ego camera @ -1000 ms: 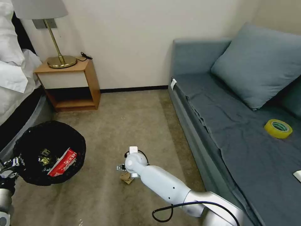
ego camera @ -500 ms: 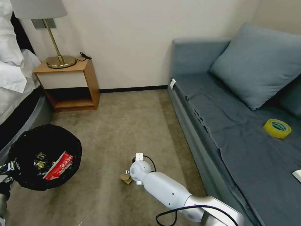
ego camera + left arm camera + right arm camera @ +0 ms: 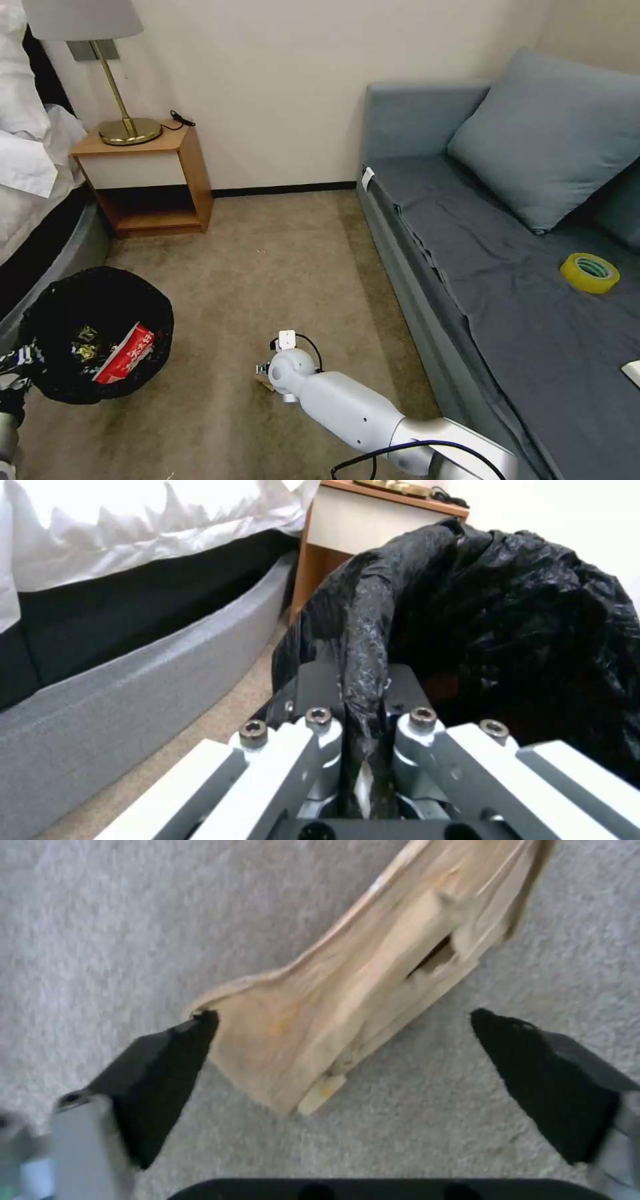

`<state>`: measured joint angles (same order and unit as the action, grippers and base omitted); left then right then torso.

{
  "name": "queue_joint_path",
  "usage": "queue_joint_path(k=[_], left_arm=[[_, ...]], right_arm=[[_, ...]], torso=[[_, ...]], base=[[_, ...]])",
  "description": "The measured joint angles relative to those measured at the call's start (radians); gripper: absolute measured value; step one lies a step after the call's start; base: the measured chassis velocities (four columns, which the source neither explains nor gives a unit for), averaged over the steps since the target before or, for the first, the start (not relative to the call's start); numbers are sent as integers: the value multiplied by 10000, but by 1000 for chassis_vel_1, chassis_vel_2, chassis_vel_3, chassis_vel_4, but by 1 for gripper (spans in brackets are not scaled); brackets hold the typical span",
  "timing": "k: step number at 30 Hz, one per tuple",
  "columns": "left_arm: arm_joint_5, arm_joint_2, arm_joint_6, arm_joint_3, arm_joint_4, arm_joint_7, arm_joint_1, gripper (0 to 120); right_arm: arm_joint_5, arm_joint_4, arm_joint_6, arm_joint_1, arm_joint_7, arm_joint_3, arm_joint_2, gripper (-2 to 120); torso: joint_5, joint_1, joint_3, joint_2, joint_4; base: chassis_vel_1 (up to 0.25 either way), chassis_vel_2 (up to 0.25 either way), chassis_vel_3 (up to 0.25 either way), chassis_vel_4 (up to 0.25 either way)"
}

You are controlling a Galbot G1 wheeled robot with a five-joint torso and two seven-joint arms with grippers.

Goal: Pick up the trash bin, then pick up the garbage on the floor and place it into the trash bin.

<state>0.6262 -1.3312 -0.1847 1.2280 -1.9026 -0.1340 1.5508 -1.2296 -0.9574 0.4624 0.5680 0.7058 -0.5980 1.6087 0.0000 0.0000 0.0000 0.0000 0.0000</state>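
Note:
The trash bin (image 3: 40, 313), lined with a crinkled black bag (image 3: 520, 630), hangs low at the left beside the bed. My left gripper (image 3: 363, 700) is shut on its bag-covered rim. Inside it lie a crushed red-and-white carton (image 3: 125, 348) and a gold wrapper (image 3: 83, 350). On the carpet in the middle lies a crumpled tan paper scrap (image 3: 360, 985), mostly hidden under my right wrist in the head view. My right gripper (image 3: 345, 1020) is down at the carpet and open. Its black fingertips (image 3: 173, 1065) stand on either side of the scrap's near end.
A wooden nightstand (image 3: 147, 180) with a brass lamp stands against the back wall. The bed (image 3: 33, 173) lies along the left. The grey sofa (image 3: 467, 280) along the right holds a yellow tape roll (image 3: 590, 272) and a white box (image 3: 633, 372). Open carpet lies between them.
The bin has dropped a little lower and to the left. My right wrist has come down and shifted over the tan scrap, which now shows less in the head view.

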Motion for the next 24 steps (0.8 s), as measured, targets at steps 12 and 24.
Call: queue_joint_path(k=[12, 24], left_arm=[[-15, -25, 56, 41, 82, -22, 12, 4], [2, -56, 89, 85, 93, -45, 46, 4]], right_arm=[[283, 133, 29, 55, -385, -240, -3, 52], [537, 204, -99, 83, -676, -327, -5, 7]], torso=[[0, 0, 0, 0, 0], [0, 0, 0, 0, 0]], base=[[0, 0, 0, 0], [0, 0, 0, 0]])
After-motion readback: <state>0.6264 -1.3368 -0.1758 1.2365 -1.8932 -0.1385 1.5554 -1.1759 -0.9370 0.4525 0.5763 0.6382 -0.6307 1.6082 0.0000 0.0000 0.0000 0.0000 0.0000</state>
